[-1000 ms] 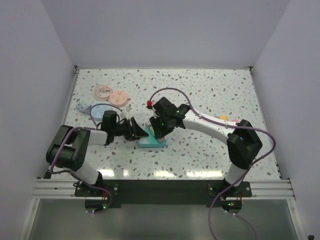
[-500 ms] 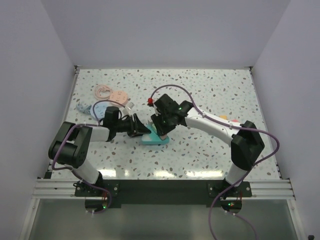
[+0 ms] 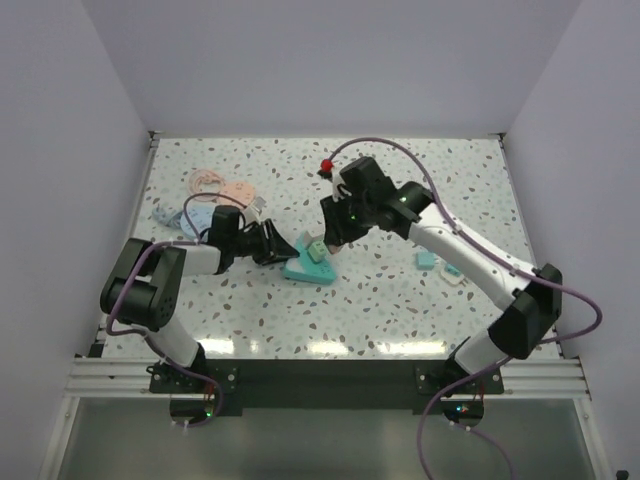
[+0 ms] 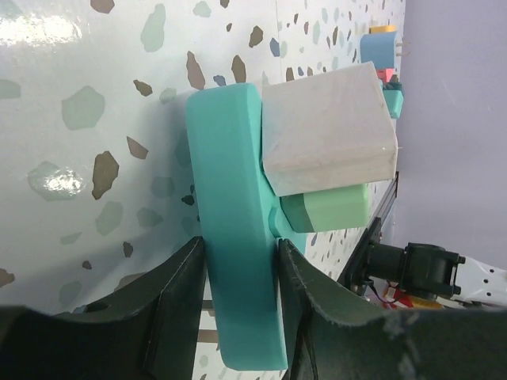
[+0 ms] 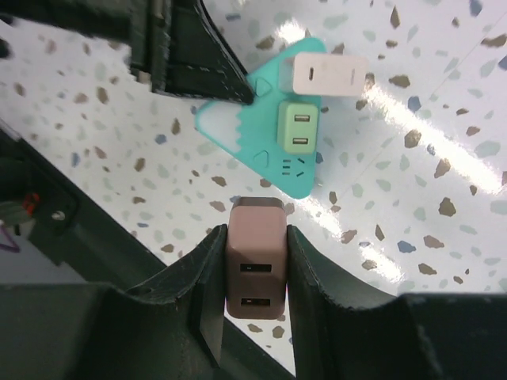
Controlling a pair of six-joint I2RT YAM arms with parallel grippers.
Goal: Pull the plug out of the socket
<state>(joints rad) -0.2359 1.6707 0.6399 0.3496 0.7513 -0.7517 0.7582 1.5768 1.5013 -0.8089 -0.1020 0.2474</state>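
Brown plug [image 5: 255,269], clamped in right claw [image 5: 254,237], seemingly hangs above socket [image 5: 238,131] gripped by left claw [image 4: 238,249].

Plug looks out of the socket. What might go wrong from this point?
1. The right gripper holds the brown plug only by its smooth sides, clear of the socket; a slip could drop it onto the white plug or green plug.
2. The left gripper pinches just one corner of the socket, so another pull may pivot it.
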